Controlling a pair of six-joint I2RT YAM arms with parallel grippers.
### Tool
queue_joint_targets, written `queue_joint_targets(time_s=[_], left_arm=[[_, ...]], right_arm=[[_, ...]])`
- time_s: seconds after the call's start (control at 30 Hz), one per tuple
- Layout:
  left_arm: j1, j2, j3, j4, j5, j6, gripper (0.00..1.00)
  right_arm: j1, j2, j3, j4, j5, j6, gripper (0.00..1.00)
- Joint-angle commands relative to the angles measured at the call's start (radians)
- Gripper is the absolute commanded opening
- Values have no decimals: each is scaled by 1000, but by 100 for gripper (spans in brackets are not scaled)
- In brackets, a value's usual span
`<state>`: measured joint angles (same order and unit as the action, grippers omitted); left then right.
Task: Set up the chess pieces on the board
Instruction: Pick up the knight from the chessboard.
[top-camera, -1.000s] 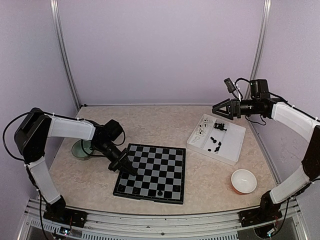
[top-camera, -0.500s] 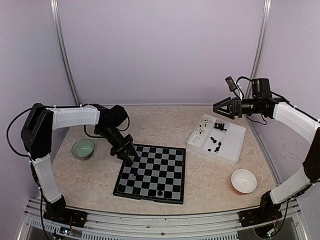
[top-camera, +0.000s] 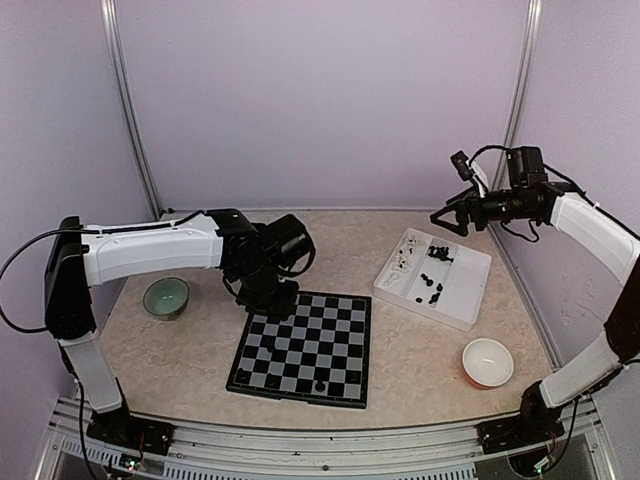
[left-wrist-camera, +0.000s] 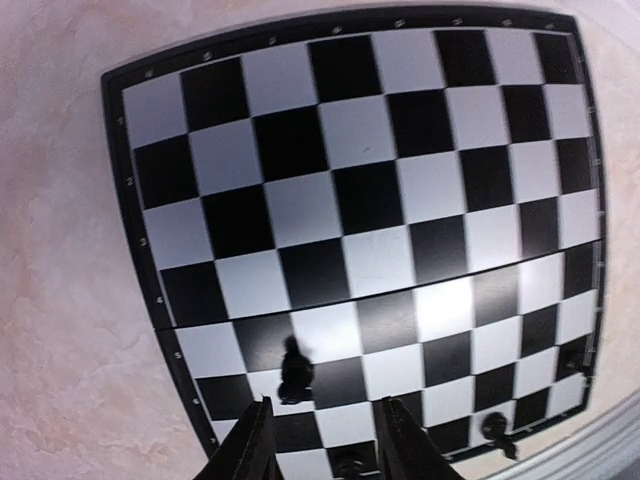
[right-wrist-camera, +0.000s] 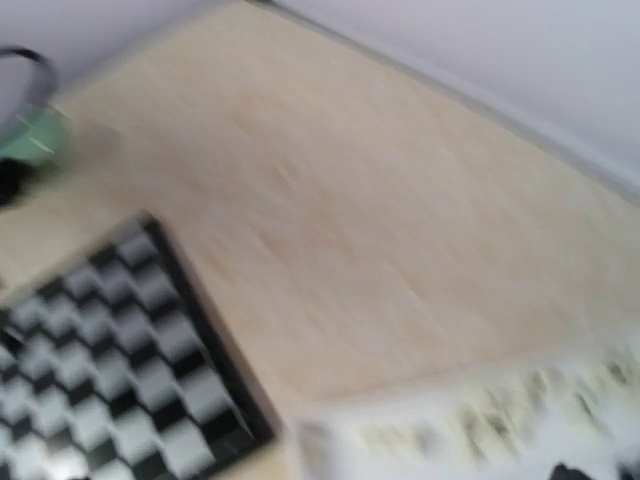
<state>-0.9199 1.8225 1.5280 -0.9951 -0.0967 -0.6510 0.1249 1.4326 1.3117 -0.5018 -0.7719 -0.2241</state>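
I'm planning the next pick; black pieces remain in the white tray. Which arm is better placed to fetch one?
Right. The right gripper, open, hangs by the tray holding the pieces; the left gripper is over the board, farther away.

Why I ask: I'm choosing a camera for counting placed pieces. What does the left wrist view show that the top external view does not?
Only the left wrist view: the numerals along the board border.

Only the top external view: the white tray holding loose pieces, the green bowl, the white bowl, and the right end effector raised near the tray.

Both: the board with a few black chess pieces standing on it, and the left end effector above the board.
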Motion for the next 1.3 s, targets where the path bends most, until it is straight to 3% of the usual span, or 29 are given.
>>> queue_joint_targets(time_s=[0.0, 0.17, 0.53, 0.93, 1.27], left_arm=[[-12, -47, -122, 4, -253, 40, 41], [19, -81, -224, 67, -167, 6, 45], [55, -49, -232, 164, 29, 25, 42], [20, 6, -252, 121, 54, -7, 37], [16, 17, -268, 125, 86, -16, 23]], right_arm=[[-22, 20, -66, -51, 148, -109, 99], [-22, 39, -82, -57, 83, -96, 99], [-23, 75, -93, -60, 45, -94, 99], [-22, 77, -113, -36, 46, -77, 98], [-22, 69, -115, -36, 39, -73, 97]])
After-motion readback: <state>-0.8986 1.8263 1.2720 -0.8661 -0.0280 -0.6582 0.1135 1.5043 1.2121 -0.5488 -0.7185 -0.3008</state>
